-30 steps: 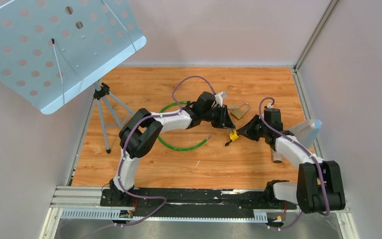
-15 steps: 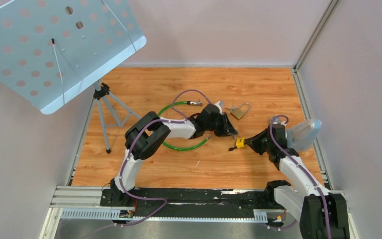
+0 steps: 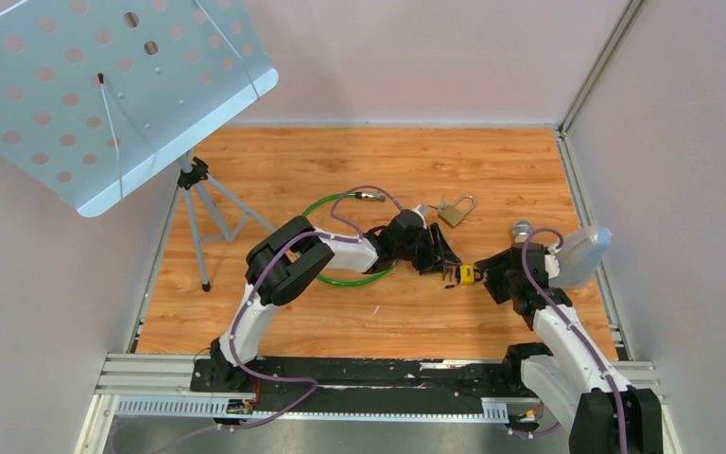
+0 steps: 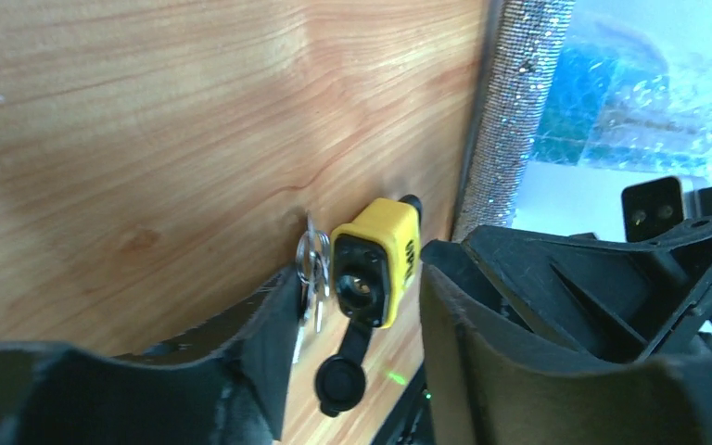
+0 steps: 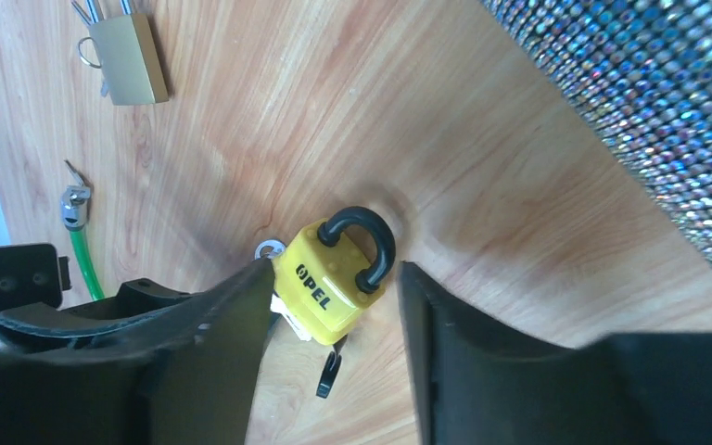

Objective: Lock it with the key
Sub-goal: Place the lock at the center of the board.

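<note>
Presently the yellow plastic-cased padlock lies on the wooden table between both arms. The right gripper straddles its shackle end with jaws spread, which we judge is to steady it. The left gripper, equally spread, faces the keyway end beside the small silver keys. We cannot tell whether any finger presses the body, or whether the shackle is latched.
</note>
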Robot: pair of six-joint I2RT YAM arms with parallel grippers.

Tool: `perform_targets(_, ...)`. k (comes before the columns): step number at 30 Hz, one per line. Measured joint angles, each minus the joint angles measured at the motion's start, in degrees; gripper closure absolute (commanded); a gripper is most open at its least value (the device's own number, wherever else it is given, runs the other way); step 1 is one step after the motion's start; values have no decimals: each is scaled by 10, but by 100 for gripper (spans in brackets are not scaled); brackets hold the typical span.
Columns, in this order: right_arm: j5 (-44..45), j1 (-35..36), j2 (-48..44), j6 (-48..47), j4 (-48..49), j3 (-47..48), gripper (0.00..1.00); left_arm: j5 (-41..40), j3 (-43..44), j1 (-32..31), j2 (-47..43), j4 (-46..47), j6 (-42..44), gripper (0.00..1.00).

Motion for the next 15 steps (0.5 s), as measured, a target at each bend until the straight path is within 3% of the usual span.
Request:
perform_targets(6,35,0,-31,2,-33,2,31,-15,-10,-3,-21,-4,12,27)
perform_targets(15,57,0,-100,-18,-71,52,32,-120,-90,-4,-146,-89,83,22)
